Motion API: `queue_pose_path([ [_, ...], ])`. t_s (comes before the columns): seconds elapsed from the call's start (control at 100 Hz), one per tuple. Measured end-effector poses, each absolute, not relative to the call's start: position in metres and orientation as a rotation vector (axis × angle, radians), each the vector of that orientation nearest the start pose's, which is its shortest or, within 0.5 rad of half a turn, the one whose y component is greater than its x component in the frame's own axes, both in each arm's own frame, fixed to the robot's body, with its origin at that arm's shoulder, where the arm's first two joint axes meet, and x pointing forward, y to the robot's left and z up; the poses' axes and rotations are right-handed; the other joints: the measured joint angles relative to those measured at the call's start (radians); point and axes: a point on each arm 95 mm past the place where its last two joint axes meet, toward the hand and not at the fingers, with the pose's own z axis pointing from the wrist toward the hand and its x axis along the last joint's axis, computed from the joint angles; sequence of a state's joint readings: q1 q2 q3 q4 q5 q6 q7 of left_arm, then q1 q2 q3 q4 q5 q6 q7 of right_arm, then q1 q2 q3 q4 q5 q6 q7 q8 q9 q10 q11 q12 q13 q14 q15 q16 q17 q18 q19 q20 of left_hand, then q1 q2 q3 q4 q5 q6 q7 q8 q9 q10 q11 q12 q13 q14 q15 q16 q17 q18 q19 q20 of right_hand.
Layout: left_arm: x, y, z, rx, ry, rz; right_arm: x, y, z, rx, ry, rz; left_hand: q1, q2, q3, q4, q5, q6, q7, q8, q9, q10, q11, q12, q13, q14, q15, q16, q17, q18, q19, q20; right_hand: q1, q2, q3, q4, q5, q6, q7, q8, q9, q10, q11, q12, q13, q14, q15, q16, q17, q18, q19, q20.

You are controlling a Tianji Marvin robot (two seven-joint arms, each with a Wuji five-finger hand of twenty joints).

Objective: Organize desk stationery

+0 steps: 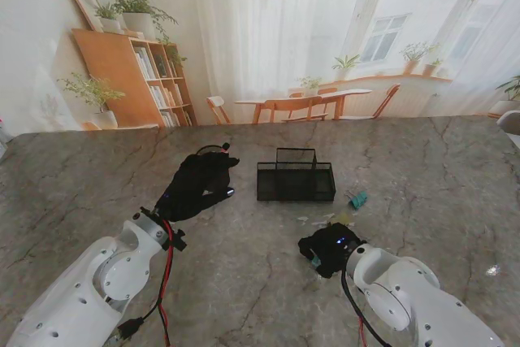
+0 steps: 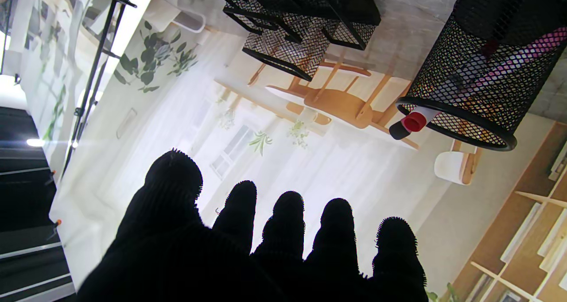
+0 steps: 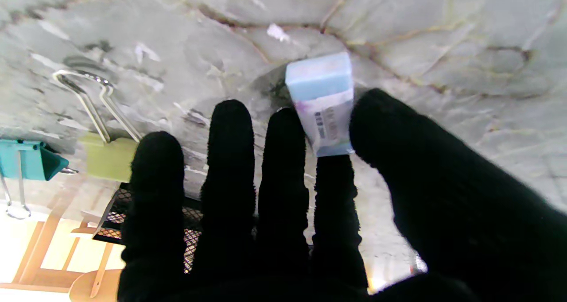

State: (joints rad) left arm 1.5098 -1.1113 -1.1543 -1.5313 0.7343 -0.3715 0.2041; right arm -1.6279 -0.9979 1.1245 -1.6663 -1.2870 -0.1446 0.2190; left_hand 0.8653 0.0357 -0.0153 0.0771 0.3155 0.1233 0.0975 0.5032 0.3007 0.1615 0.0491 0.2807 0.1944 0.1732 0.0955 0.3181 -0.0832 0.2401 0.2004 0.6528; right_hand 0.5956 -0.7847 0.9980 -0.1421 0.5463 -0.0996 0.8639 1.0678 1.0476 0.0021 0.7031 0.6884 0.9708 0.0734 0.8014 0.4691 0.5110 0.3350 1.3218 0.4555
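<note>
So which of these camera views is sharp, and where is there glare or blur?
Stand view: evenly lit, but the small things by the right hand are too small to resolve. Left wrist view: bright backdrop silhouettes the left hand; pen cup sharp. Right wrist view: eraser sharp, edges soft.

My hands, the left hand (image 1: 197, 187) and the right hand (image 1: 327, 248), wear black knit gloves above white arms, over a grey marble table (image 1: 439, 168) veined in brown. The mesh tray (image 1: 296, 182) and mesh cup (image 2: 483, 63) are black, the cup showing a red-capped marker (image 2: 414, 121). The eraser (image 3: 322, 100) is pale blue with a white sleeve; one binder clip (image 3: 29, 160) is teal, another clip (image 3: 108, 158) yellow-green.
</note>
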Motion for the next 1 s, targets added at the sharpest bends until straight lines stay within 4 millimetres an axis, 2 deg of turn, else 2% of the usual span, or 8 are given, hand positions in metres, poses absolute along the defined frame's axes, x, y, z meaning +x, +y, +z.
queue_pose_path([
  [0.18,0.399,-0.033,-0.308,-1.138,1.385,-2.065,0.357,0.017,-0.366,0.922,2.06,1.144,0.0,0.0,0.0,0.0,0.0,0.0,0.0,0.0,0.0,0.0,0.0,0.001,0.0,0.0,0.0,0.0,0.0,0.0,0.002,0.0,-0.001,-0.014,0.026,-0.002,-0.004,0.0,0.04,0.005,0.005,0.001,0.01,0.002,-0.001,-0.004,0.011,-0.002,-0.01,0.0,0.0,0.0],
  [0.23,0.399,-0.033,-0.308,-1.137,1.384,-2.066,0.357,0.017,-0.367,0.92,2.06,1.145,0.0,0.0,0.0,0.0,0.0,0.0,0.0,0.0,0.0,0.0,0.0,0.001,0.0,0.0,0.0,0.0,0.0,0.0,0.002,0.0,-0.002,-0.026,0.045,-0.024,-0.004,0.0,0.061,0.006,0.013,0.001,0.011,0.0,0.018,-0.017,0.018,-0.002,0.005,-0.002,0.0,0.0],
  [0.35,0.399,-0.033,-0.308,-1.134,1.383,-2.067,0.358,0.018,-0.368,0.932,2.041,1.155,0.0,0.0,0.0,0.0,0.0,0.0,0.0,0.0,0.0,0.0,0.0,0.001,0.0,0.0,0.0,0.0,0.0,0.0,0.002,0.0,-0.003,-0.07,0.068,-0.058,0.012,-0.008,0.139,-0.017,0.06,-0.008,0.018,-0.074,0.084,-0.049,0.066,-0.034,0.08,-0.026,0.025,0.0],
  [0.51,0.399,-0.032,-0.307,-1.128,1.38,-2.068,0.359,0.017,-0.371,0.974,2.009,1.188,0.0,0.0,0.0,0.0,0.0,0.0,0.0,0.0,0.0,0.0,0.0,0.001,0.0,0.0,0.0,0.0,0.0,0.0,0.003,0.0,-0.027,-0.146,0.155,-0.069,0.043,-0.035,0.21,-0.033,0.073,-0.008,0.056,-0.071,0.101,-0.054,0.09,-0.054,0.117,-0.035,0.031,-0.013],
  [0.57,0.399,-0.032,-0.307,-1.128,1.38,-2.067,0.36,0.017,-0.373,0.999,1.989,1.217,0.0,0.0,0.0,0.0,0.0,0.0,0.0,0.0,0.0,0.0,0.0,0.001,0.0,0.0,0.0,0.0,0.0,0.0,0.004,0.0,-0.031,-0.2,0.195,-0.069,0.058,-0.041,0.234,-0.033,0.072,-0.008,0.072,-0.038,0.101,-0.054,0.1,-0.054,0.117,-0.035,0.031,-0.019],
  [0.67,0.399,-0.032,-0.307,-1.128,1.377,-2.068,0.362,0.015,-0.375,1.049,1.957,1.245,0.0,0.0,0.0,0.0,0.0,0.0,0.0,0.0,0.0,0.0,0.0,0.001,0.001,0.0,0.0,0.0,0.0,0.0,0.004,0.0,-0.05,-0.225,0.225,-0.07,0.068,-0.041,0.274,-0.033,0.067,-0.008,0.102,0.034,0.099,-0.052,0.137,-0.055,0.115,-0.025,0.031,-0.024],
  [0.82,0.398,-0.031,-0.307,-1.125,1.37,-2.067,0.365,0.014,-0.381,1.17,1.88,1.293,0.0,0.0,0.0,0.0,0.009,0.0,0.001,0.0,0.01,0.0,0.002,0.002,0.001,0.0,0.0,0.0,0.0,0.0,0.006,0.0,-0.055,-0.215,0.283,-0.065,0.063,-0.024,0.288,-0.032,0.019,0.01,0.136,0.14,0.077,-0.043,0.216,-0.025,0.097,-0.014,0.032,-0.024],
  [1.0,0.398,-0.03,-0.307,-1.125,1.364,-2.068,0.367,0.014,-0.384,1.201,1.845,1.313,0.0,0.0,0.0,0.0,0.009,0.0,0.001,0.0,0.01,0.0,0.002,0.002,0.003,0.0,0.0,0.0,0.0,0.0,0.008,0.0,-0.061,-0.187,0.297,-0.04,0.039,0.018,0.303,-0.03,-0.012,0.021,0.161,0.202,0.06,-0.042,0.259,-0.009,0.075,-0.01,0.033,-0.024],
])
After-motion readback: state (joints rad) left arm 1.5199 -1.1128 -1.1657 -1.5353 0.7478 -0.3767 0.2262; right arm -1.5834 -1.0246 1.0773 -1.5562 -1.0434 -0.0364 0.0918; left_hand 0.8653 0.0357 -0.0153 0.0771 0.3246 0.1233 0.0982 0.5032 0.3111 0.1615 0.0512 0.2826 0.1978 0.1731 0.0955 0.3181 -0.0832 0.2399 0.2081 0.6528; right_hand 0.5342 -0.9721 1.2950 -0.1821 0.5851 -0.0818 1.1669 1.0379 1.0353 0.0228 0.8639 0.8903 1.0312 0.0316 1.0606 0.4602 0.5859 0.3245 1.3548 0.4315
